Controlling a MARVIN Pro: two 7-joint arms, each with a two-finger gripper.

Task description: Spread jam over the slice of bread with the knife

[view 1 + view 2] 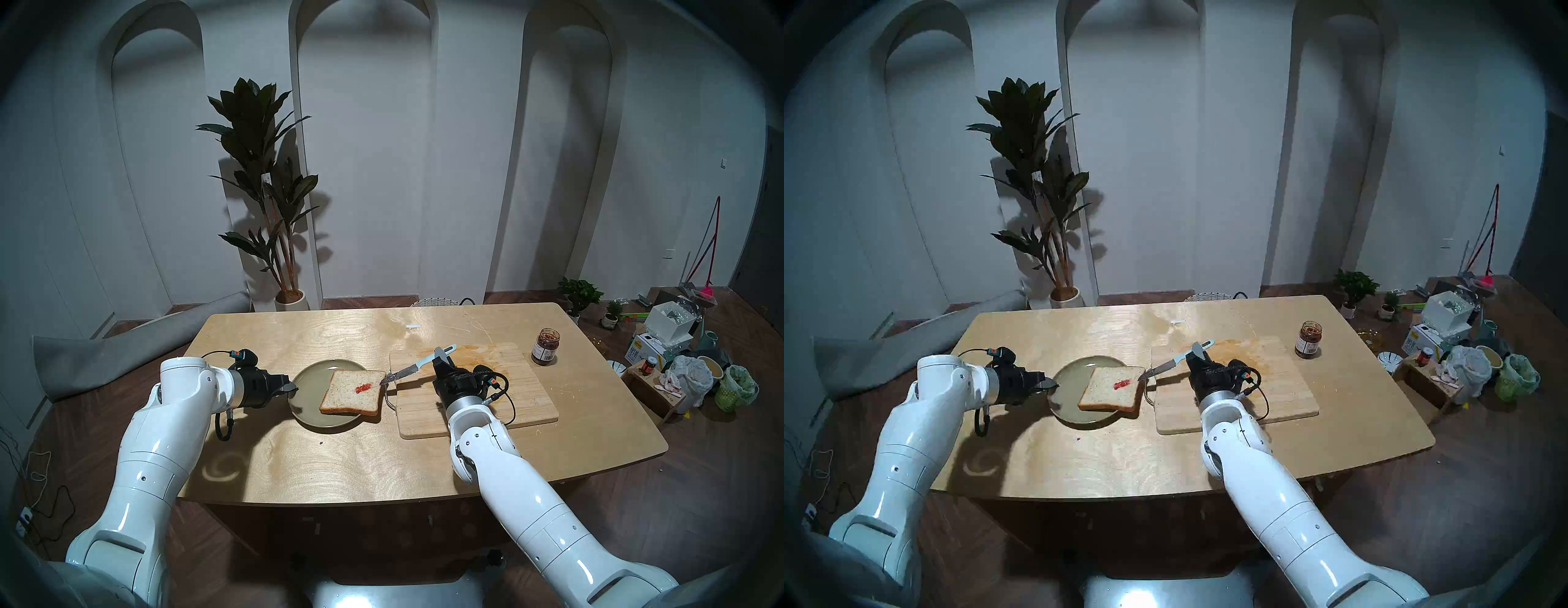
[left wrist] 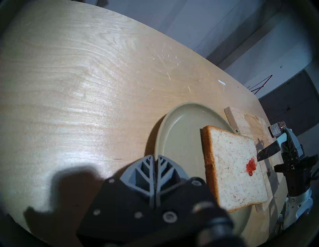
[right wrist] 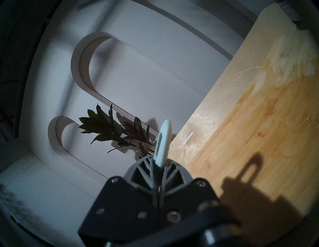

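**Knife tip at the bread's edge, one red dab of jam on the slice**

Head views: bread [image 1: 353, 391] lies on a round grey-green plate [image 1: 312, 373], its right side overhanging the plate's rim toward a wooden cutting board [image 1: 500, 395] on the table [image 1: 331, 458]. A small red dab of jam [image 1: 364, 387] sits on the slice near its right edge. The right gripper [image 1: 440, 362] hovers over the board's left part, its fingers pinching the pale handle of the knife [image 1: 418, 364]; the dark blade slants down and left, its tip at the slice's right edge. Whether it touches the crust cannot be told. The jam jar [image 1: 545, 346] stands upright on the table just beyond the board's far right corner, well apart from the bread. The left gripper [image 1: 291, 385] is at the plate's left rim; contact of its fingers with the rim is unclear. A tall potted plant [image 1: 263, 178] stands behind the table.

Left wrist view: the two grey fingers [image 2: 146, 174] are at the plate's near rim. Across the slice, the blade tip sits right next to the dab.

Right wrist view: the fingers [image 3: 170, 174] clamp the handle, whose end with its hole sticks out beyond them. The stained board fills the right side of the view.
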